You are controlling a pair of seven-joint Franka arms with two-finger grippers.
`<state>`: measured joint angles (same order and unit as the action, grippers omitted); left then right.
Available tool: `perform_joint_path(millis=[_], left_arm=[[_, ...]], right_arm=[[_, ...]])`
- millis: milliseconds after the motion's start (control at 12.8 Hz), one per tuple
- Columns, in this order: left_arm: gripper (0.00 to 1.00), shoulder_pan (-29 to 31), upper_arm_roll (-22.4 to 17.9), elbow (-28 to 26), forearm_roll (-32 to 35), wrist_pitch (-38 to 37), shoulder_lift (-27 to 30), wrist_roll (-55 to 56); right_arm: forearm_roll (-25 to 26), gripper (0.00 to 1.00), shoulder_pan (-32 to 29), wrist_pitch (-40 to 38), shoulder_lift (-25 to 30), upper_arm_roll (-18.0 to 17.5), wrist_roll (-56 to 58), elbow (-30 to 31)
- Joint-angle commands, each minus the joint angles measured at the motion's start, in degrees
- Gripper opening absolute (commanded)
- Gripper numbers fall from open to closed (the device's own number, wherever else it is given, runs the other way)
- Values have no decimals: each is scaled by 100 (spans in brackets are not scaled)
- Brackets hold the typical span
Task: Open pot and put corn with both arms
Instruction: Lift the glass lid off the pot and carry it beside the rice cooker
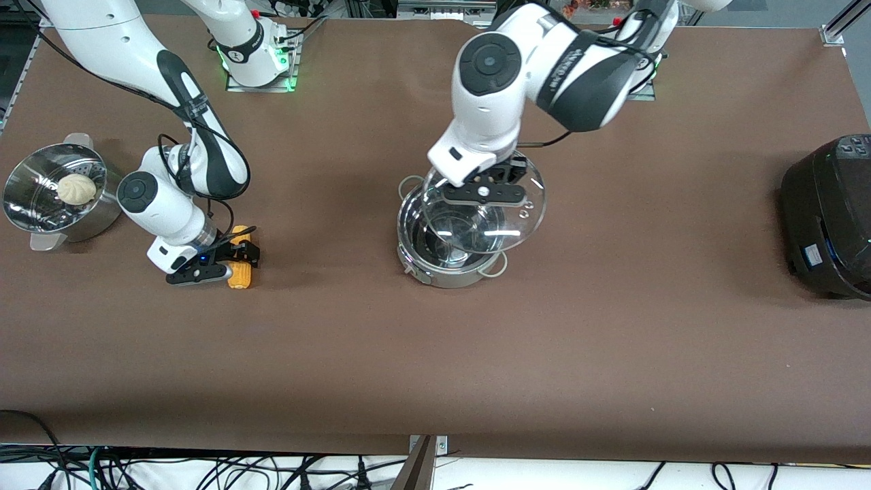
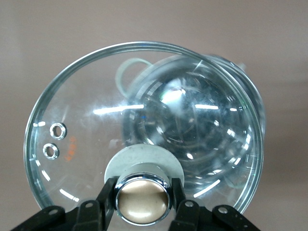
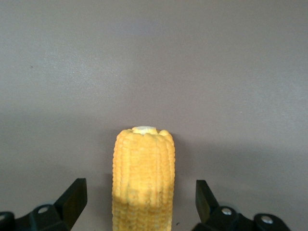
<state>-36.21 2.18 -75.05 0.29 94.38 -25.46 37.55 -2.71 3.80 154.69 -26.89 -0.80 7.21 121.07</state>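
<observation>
- Your left gripper [image 1: 484, 192], centre of the front view, pinches the lid [image 2: 144, 130] by its tan knob [image 2: 142, 200]; the left wrist view shows a finger pressed to each side of the knob.
- Lid hangs tilted, well above the pot [image 1: 450, 239] and shifted toward the left arm's end, prob so the mouth gets clear for the drop.
- Pot's at mid-table, centre of the frame, looks empty inside. Part of the opening is still under the glass, so you need more offset before anything goes in.
- Your right gripper [image 1: 230, 257], left-centre of the frame, is low at the corn [image 1: 240, 262]. Right wrist view: fingers [image 3: 72, 199] spread wide, one each side of the cob w/ gaps, not touching. It straddles so a straight close grabs across the width.
- Corn lies flat on the table [image 1: 435, 367], well apart from the pot, toward the right arm's end.
- Steamer [image 1: 58, 194] w/ bun [image 1: 76, 188] at the left edge and black cooker [image 1: 830, 218] at the right edge aren't involved.
</observation>
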Motion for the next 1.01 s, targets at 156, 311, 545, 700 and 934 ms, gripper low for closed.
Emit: perform_joint_path(millis=[156, 311, 545, 700, 934], left_arm=[[6, 1157, 46, -27, 147, -718, 225, -334], [6, 1729, 55, -131, 138, -851, 225, -1141], [6, 2433, 55, -369, 138, -746, 155, -2319], [5, 2811, 55, -650, 138, -484, 16, -3040], [5, 3181, 38, -1544, 164, 446, 23, -3936]], right_arm=[[-72, 100, -38, 246, -36, -52, 141, 136], [-72, 100, -46, 360, -27, -52, 176, 276], [-81, 100, -46, 352, 25, -52, 211, 321], [-81, 100, -46, 351, 122, -52, 211, 426], [-81, 100, -46, 343, 192, -52, 211, 479]])
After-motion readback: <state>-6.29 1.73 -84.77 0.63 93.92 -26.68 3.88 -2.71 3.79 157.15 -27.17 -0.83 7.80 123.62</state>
